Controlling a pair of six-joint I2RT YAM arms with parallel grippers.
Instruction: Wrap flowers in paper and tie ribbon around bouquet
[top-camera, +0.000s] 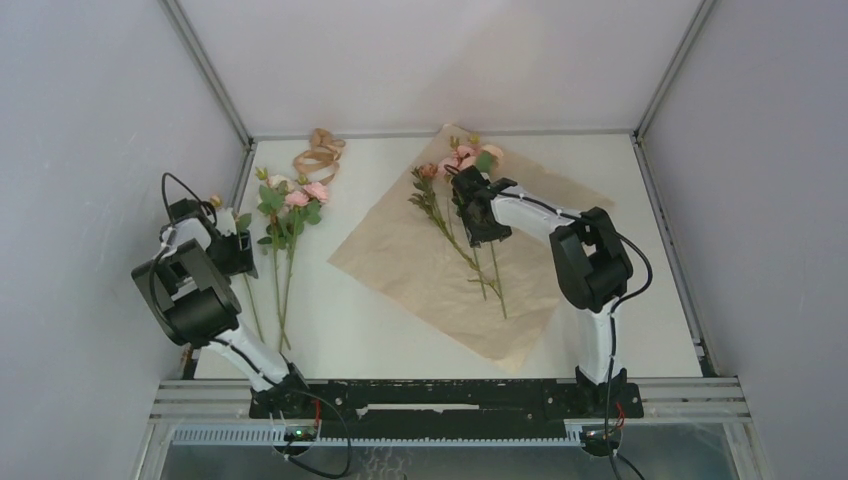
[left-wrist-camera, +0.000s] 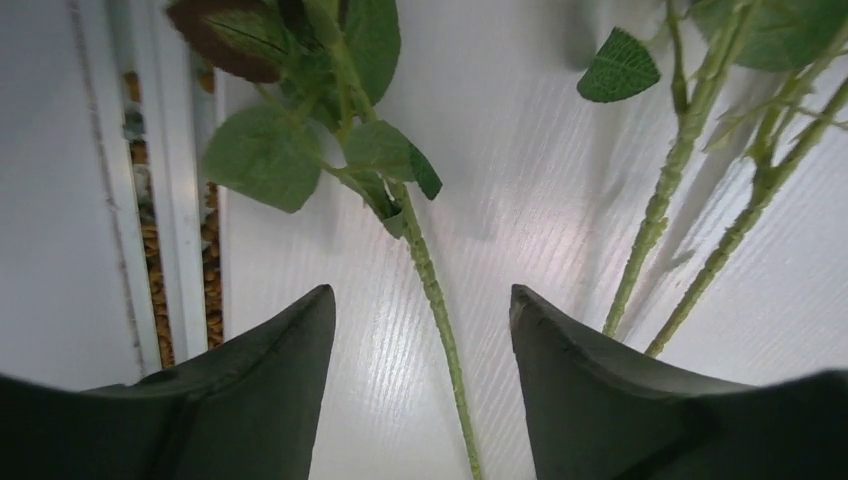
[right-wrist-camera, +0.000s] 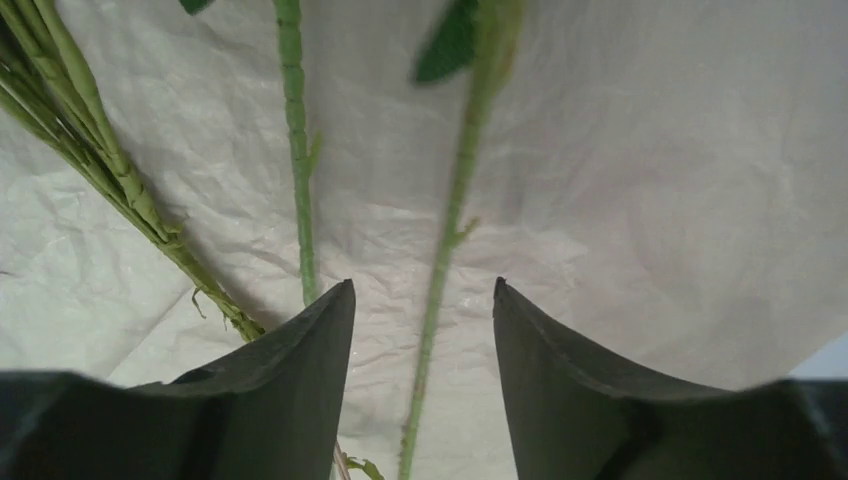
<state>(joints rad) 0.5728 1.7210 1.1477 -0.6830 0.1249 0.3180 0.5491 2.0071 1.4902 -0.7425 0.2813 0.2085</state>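
left gripper (left-wrist-camera: 420, 290) fingers spread, flower stem (left-wrist-camera: 445, 330) running through the gap untouched, table (left-wrist-camera: 520, 150) under it. right gripper (right-wrist-camera: 421, 284) fingers spread too, second stem (right-wrist-camera: 430, 320) in the gap (no contact visible), paper (right-wrist-camera: 650, 200) beneath. flowers split: one bunch (top-camera: 288, 205) on the table at left, other bunch (top-camera: 455, 185) on the paper. ribbon (top-camera: 320, 155) coiled at far edge.

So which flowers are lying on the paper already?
The bunch on the right, its stems spread across the orange-tan paper. The other bunch, on the left, lies on the bare white table near the ribbon.
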